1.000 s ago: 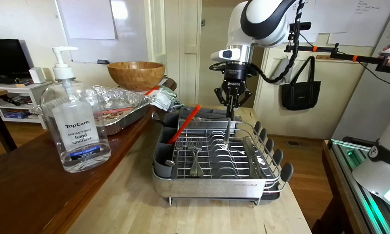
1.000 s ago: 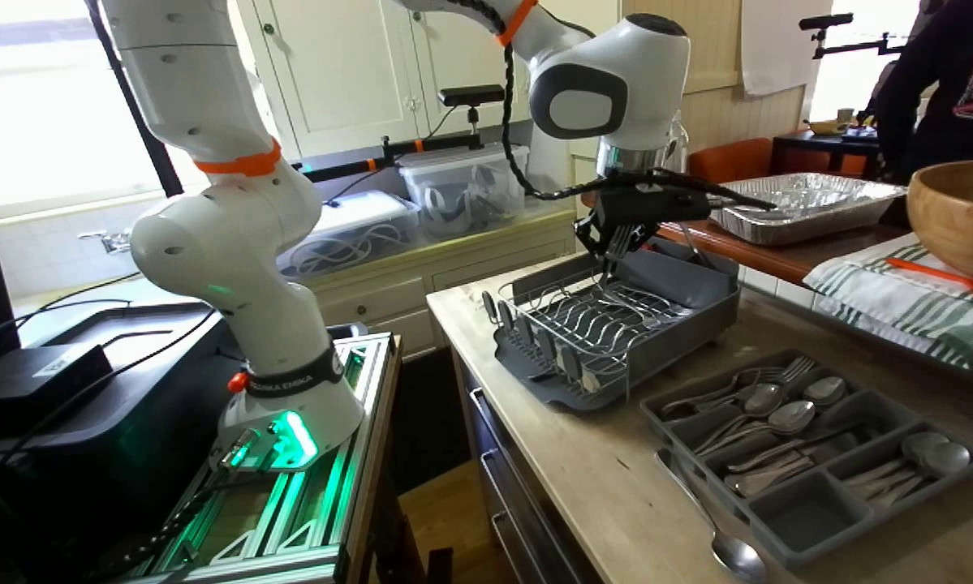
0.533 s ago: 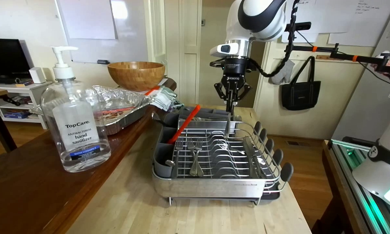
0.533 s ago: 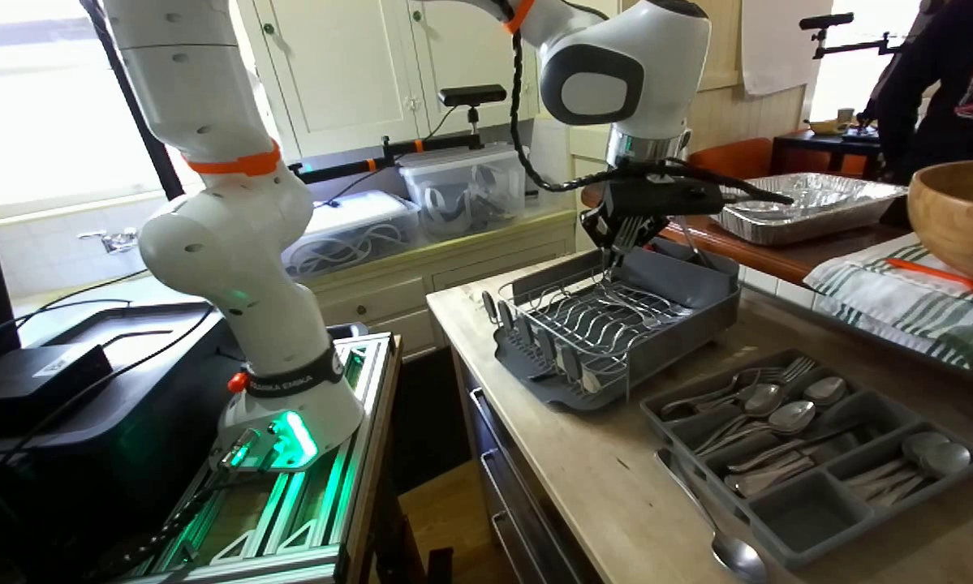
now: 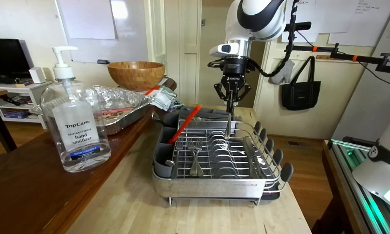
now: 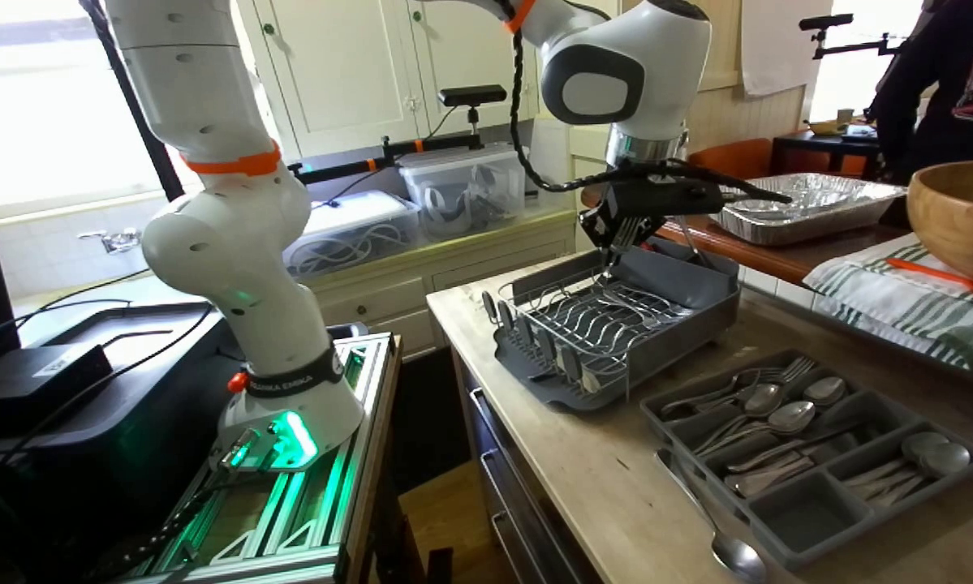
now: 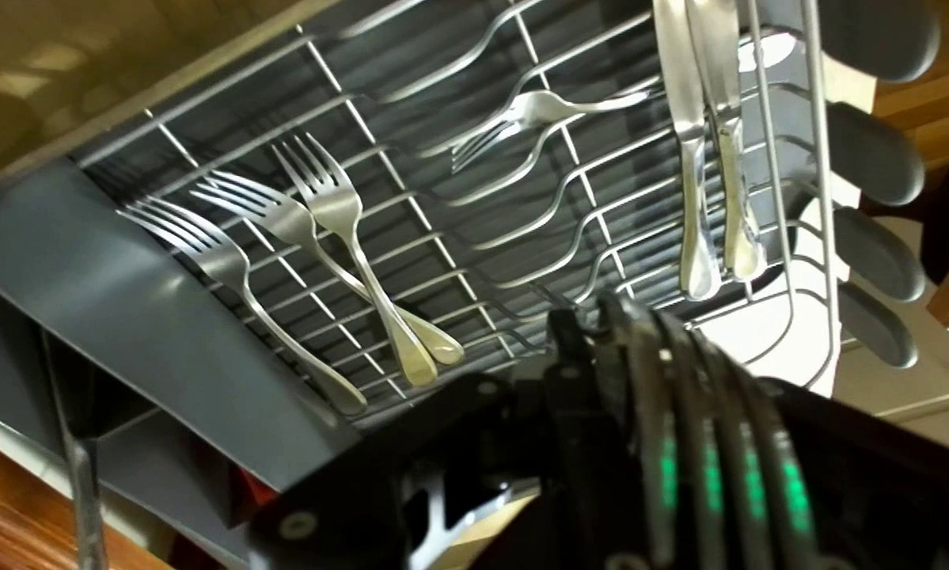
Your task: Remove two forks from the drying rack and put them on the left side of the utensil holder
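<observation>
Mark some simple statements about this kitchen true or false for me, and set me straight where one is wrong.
1. The robot's hand grips a fork. True.
2. The gripped fork hangs tines down. False: its handle hangs down instead.
3. Two knives lie in the drying rack. True.
4. Nothing but knives lies in the drying rack. False: four forks lie there too.
5. The drying rack stands on the floor. False: it stands on a wooden countertop.
6. The pump bottle holds some liquid. True.
</observation>
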{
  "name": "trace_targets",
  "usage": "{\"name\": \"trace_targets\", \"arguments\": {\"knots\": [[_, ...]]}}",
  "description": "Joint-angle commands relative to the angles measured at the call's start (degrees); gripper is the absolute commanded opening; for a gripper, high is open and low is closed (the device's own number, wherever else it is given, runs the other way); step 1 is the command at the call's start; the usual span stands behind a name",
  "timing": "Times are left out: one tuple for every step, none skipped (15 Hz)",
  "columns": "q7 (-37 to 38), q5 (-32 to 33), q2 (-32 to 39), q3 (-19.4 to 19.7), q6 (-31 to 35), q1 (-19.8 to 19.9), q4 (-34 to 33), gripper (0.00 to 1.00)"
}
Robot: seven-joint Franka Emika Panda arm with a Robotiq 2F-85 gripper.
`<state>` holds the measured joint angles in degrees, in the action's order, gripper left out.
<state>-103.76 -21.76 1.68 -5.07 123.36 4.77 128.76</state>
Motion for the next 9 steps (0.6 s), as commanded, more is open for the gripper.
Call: {"name": "trace_targets", "arguments": {"knots": [[-10.54,0.63,2.04,2.35,-7.21,-1.0,-4.34,0.03],[-14.35,-0.47,3.41,2.91,-9.09,-0.64,-6.22,0.03],[-17.97,-1.78,4.43,3.44,-11.09,-0.24,-7.82,0.03],[-21.2,-3.65,5.9,4.18,-13.66,0.42,-10.06,0.03],[-23.67,-5.04,7.3,4.84,-16.78,1.03,-12.31,0.03],[-25.59,-5.91,8.64,5.37,-19.52,1.58,-14.33,0.03],[-26.89,-6.24,10.03,5.76,-22.49,2.11,-16.58,0.03],[-27.85,-6.42,11.47,6.02,-25.12,2.61,-18.63,0.03],[-28.53,-6.29,13.0,6.25,-27.45,3.12,-20.68,0.03]]}}
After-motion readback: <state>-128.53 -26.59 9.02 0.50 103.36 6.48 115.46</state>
